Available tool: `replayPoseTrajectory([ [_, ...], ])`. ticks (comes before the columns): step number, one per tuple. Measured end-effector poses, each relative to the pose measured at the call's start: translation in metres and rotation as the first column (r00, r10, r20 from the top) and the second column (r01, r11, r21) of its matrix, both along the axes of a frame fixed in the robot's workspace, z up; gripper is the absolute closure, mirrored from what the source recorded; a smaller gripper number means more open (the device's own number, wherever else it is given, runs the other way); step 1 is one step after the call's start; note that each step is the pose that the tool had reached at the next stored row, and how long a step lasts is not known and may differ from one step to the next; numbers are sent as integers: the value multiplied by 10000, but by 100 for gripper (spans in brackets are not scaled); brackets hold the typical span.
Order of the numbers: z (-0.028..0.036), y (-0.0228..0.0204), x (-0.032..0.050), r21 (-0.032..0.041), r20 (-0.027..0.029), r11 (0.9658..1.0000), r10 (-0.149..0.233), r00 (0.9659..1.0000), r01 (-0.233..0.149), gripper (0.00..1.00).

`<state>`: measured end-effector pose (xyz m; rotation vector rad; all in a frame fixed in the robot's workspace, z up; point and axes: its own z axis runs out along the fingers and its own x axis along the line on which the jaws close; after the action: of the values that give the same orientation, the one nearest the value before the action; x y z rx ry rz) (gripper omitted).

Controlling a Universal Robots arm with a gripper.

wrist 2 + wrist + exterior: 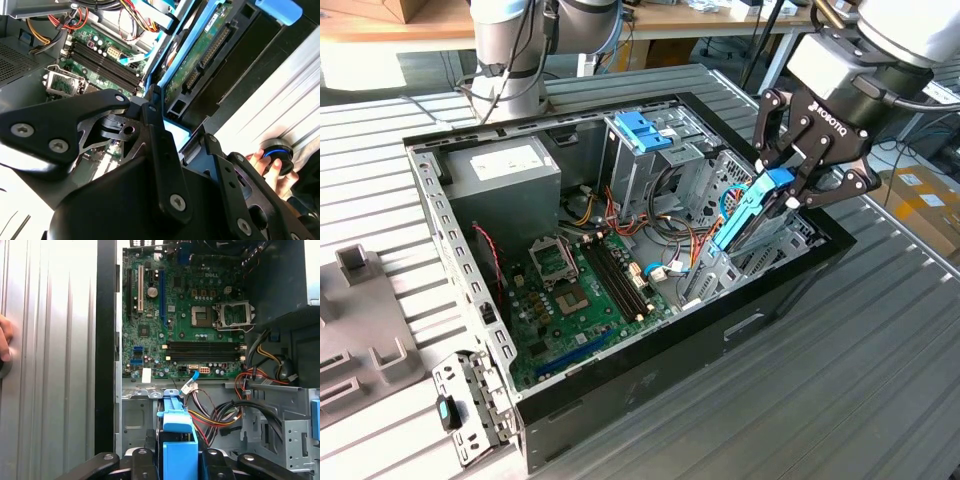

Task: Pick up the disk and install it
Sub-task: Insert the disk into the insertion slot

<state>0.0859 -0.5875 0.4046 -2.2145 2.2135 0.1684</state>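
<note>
My fingers (810, 165) are closed on the upper end of the disk (748, 218), one on each side, clamped on its blue plastic frame. I hold it tilted, upper end towards the exterior view's right. Its lower end is down in the metal bay at that end of the open computer case (620, 400). I cannot tell whether it touches the bay.

In the second wrist view the disk (200, 55) shows its green circuit-board face, with a blue rail along the edge. The motherboard (580, 290) lies flat on the case floor, left of the disk in the exterior view. The grey power-supply box (505, 175) sits in the far left corner, and the drive cage with the blue handle (645, 130) stands far of the disk. The case rests on a ribbed metal counter (840, 380). A person's hand (257, 161) rests on that counter beside the case.
</note>
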Motion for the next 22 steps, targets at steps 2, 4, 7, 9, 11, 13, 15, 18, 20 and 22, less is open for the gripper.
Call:
replayPoseTrajectory([
  [2,-5,0,0,-1,0,10000,0,10000,0,63],
  [4,-5,0,0,-1,0,10000,-1,10000,1,63],
  [7,-6,0,0,0,0,10000,0,10000,0,63],
  [9,-6,0,0,0,0,10000,0,10000,0,63],
  [11,-6,0,0,-1,0,10000,0,10000,0,62],
  [13,-7,0,0,-1,0,10000,-1,10000,1,56],
  [15,-8,0,0,1,0,10000,0,10000,0,49],
  [18,-7,0,0,0,0,10000,0,10000,0,49],
  [20,-8,11,0,14,0,10000,0,10000,0,49],
  [22,-8,16,0,17,0,10000,0,10000,0,64],
])
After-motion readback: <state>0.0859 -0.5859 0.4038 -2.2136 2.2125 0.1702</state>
